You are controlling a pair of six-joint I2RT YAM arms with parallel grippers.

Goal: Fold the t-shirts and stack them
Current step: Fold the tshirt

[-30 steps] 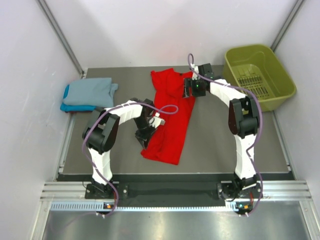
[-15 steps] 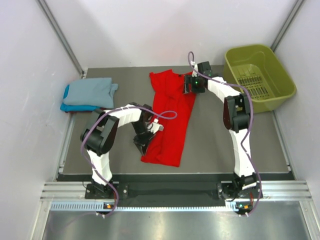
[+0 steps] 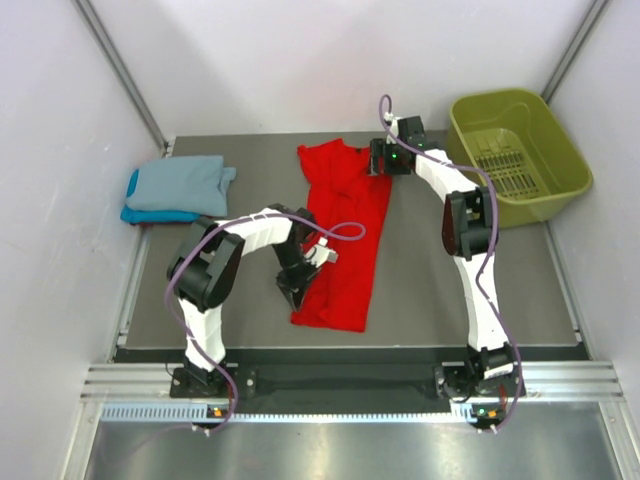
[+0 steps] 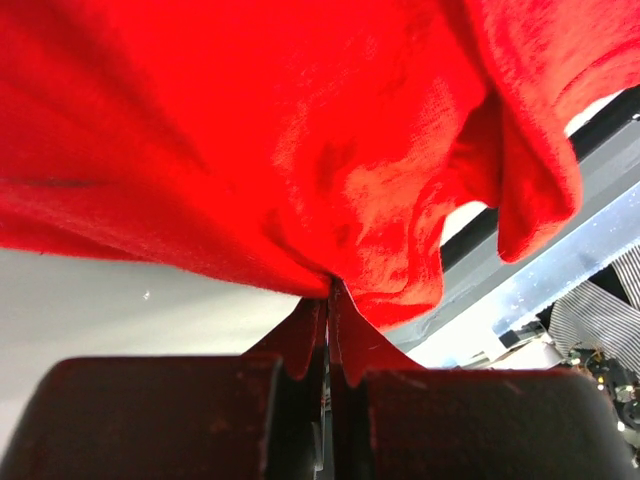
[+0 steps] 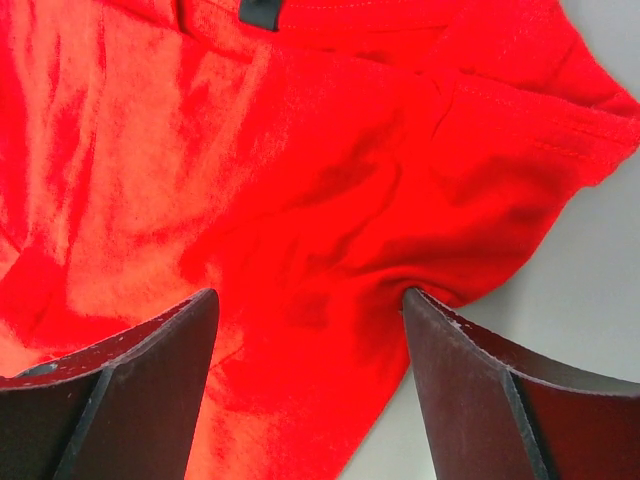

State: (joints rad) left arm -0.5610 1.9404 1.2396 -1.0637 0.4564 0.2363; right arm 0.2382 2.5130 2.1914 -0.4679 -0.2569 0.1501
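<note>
The red t-shirt [image 3: 345, 230] lies lengthwise on the dark mat, folded narrow, its collar at the far end. My left gripper [image 3: 300, 285] is shut on the shirt's near left hem, and the left wrist view shows red cloth [image 4: 300, 150] pinched between the closed fingertips and lying below the camera. My right gripper [image 3: 380, 165] is open over the shirt's far right corner by the sleeve; its fingers [image 5: 470, 370] press down on the red fabric [image 5: 300, 200] on either side of a wrinkle. A grey-blue t-shirt [image 3: 182, 182] lies folded on a turquoise one [image 3: 135, 213] at the left.
An olive-green plastic basket [image 3: 518, 150] stands at the far right of the mat. White walls close the space left, right and behind. A metal rail [image 3: 350, 378] runs along the near edge by the arm bases.
My left gripper has dragged the near hem slightly to the right. My right gripper has shifted slightly further away on the shirt's top corner and stayed open.
</note>
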